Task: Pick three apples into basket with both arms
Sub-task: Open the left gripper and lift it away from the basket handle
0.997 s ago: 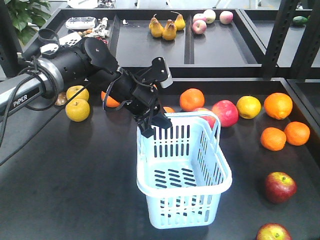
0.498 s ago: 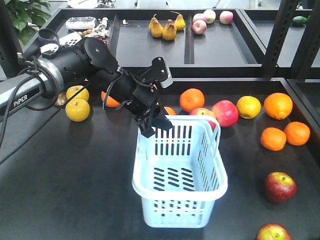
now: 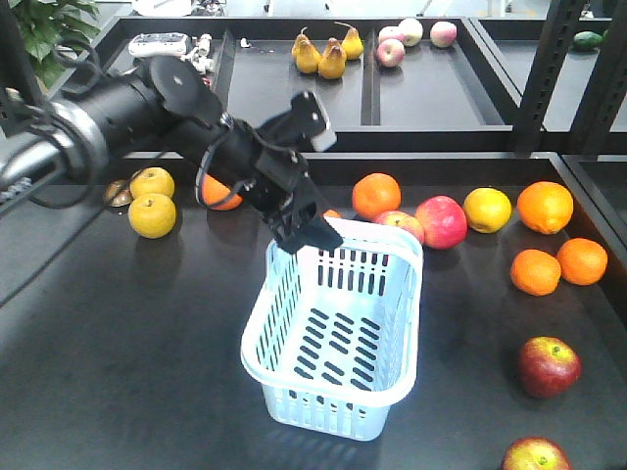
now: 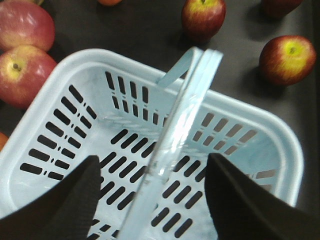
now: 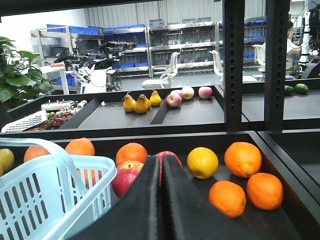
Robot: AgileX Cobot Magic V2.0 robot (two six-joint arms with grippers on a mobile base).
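The pale blue basket [image 3: 323, 411] stands tilted mid-table. My left gripper [image 3: 306, 235] is over its far rim, open. In the left wrist view the left gripper [image 4: 152, 159] has its black fingers spread, with one hoop handle [image 4: 192, 90] running between them untouched, over the basket [image 4: 250, 112]. Two dark red apples [image 3: 549, 365] [image 3: 534, 455] lie front right. The left wrist view shows three [image 4: 202, 17] [image 4: 287, 57] [image 4: 277, 5] beyond the basket. My right gripper [image 5: 161, 159] is shut and empty, low beside the basket [image 5: 30, 200]; it is outside the front view.
Two pinkish-red apples [image 3: 441, 220] [image 3: 397, 223] lie just behind the basket. Oranges [image 3: 377, 194] [image 3: 545, 206] [image 3: 536, 271] [image 3: 582, 260] and a yellow fruit [image 3: 487, 209] lie behind and to the right. Yellow fruits [image 3: 152, 215] lie at left. Pears [image 3: 323, 54] lie on the back shelf. Black uprights [image 3: 549, 69] stand at right.
The basket has slid left and turned, now tilted. My left arm has lifted and turned, its gripper staying at the basket's far rim.
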